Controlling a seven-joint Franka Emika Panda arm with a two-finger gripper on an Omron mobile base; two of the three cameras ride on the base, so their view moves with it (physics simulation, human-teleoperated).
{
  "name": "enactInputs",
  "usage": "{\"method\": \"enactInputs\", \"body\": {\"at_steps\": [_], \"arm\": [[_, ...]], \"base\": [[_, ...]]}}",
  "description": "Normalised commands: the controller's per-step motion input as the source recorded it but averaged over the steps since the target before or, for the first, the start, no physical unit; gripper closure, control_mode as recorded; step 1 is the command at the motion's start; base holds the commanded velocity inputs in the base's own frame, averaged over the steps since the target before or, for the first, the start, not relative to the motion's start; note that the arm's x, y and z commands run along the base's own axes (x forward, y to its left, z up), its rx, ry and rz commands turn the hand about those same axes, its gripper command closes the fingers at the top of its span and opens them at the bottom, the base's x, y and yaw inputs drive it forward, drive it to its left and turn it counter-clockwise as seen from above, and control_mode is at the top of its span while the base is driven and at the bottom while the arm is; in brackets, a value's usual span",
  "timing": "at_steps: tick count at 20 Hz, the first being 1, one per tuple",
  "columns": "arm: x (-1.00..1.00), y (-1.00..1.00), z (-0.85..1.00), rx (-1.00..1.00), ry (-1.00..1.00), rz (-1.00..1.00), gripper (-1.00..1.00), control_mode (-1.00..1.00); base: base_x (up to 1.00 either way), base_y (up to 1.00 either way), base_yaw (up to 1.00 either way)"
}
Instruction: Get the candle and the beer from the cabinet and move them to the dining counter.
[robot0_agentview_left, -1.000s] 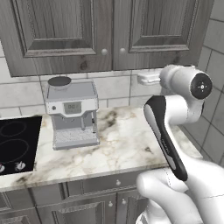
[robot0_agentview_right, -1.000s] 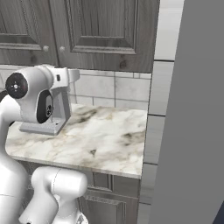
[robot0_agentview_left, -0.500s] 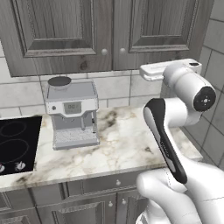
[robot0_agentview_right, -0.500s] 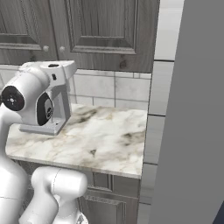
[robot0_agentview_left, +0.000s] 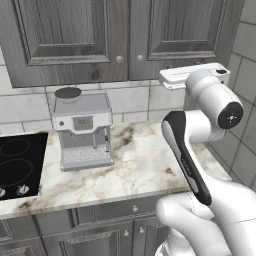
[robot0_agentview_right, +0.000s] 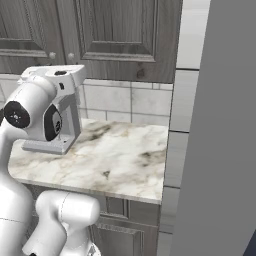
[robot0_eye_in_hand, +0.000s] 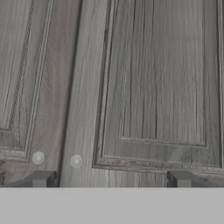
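Two doors of the cabinet (robot0_agentview_left: 110, 40) stand shut side by side on the wall, each with a raised panel and a small round knob (robot0_eye_in_hand: 76, 161) at its lower inner corner; the knobs sit just either side of the seam where the doors meet. Candle and beer cannot be seen with the doors shut.

The pincer (robot0_eye_in_hand: 109, 178) faces the cabinet squarely, its two dark fingertips (robot0_eye_in_hand: 41, 178) spread wide apart with nothing between them. In the hand view they sit below the knobs, one under the left door's knob, the other well off under the right door's panel. From the left base view the hand (robot0_agentview_left: 192, 75) is level with the cabinet's lower edge, below its right door.

Under the cabinet runs a band of pale wall tiles (robot0_agentview_left: 130, 100), and below that a marble worktop (robot0_agentview_left: 140, 165). A grey coffee machine (robot0_agentview_left: 82, 130) stands on the worktop beneath the cabinet's left door. Left of the machine lies a black hob (robot0_agentview_left: 20, 162). Grey drawer fronts (robot0_agentview_left: 115, 212) run under the worktop.
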Motion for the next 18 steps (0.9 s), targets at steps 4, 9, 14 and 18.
{"method": "enactInputs", "body": {"at_steps": [4, 9, 14, 18], "arm": [[0.02, 0.06, 0.00, 0.00, 0.01, 0.00, -1.00, -1.00], [0.07, 0.12, 0.00, 0.00, 0.03, 0.00, -1.00, -1.00], [0.11, 0.21, 0.00, 0.02, 0.00, 0.00, -1.00, -1.00], [0.22, 0.23, 0.00, 0.00, 0.00, 0.00, -1.00, -1.00]], "base": [[0.00, 0.00, 0.00], [0.00, 0.00, 0.00], [0.00, 0.00, 0.00], [0.00, 0.00, 0.00]]}}
